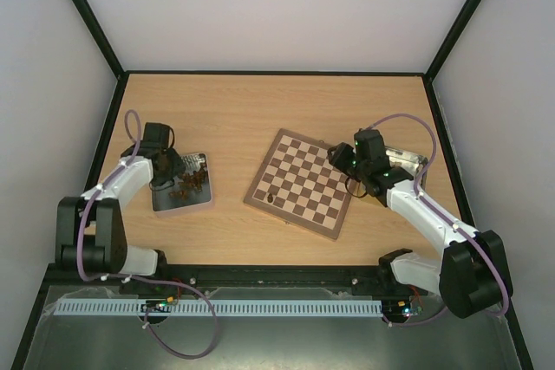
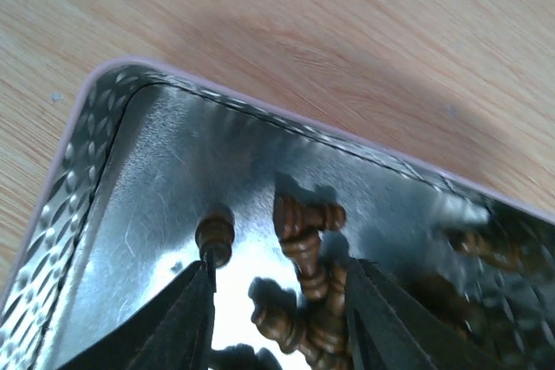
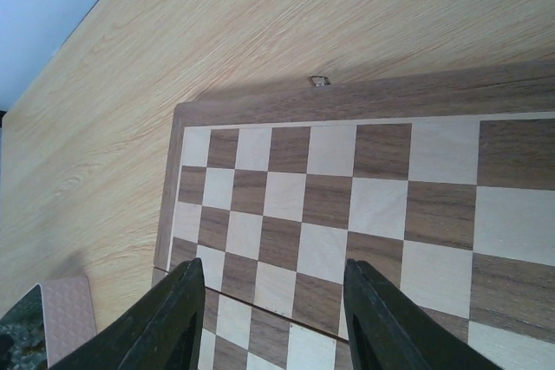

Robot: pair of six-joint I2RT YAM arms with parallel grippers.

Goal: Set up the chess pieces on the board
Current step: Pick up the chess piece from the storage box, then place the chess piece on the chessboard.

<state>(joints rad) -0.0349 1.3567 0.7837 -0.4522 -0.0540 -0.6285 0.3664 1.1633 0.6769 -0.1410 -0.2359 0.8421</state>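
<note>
The chessboard [image 1: 299, 184] lies mid-table, turned at an angle, with one dark piece [image 1: 271, 197] standing near its left edge. Several dark brown chess pieces [image 1: 192, 179] lie in a metal tray [image 1: 166, 203] on the left. My left gripper [image 1: 170, 168] is above that tray. In the left wrist view it [image 2: 282, 270] is open, its fingers above a heap of lying pieces [image 2: 303, 244], with one round-topped piece [image 2: 215, 236] at the left fingertip. My right gripper [image 1: 341, 160] hovers over the board's right corner. In the right wrist view it [image 3: 273, 270] is open and empty above the bare squares [image 3: 329, 197].
A second metal tray [image 1: 406, 160] sits at the right, partly behind my right arm. The left tray's embossed rim [image 2: 82, 153] rises round the pieces. Its pink corner [image 3: 65, 314] shows in the right wrist view. Black frame bars edge the table.
</note>
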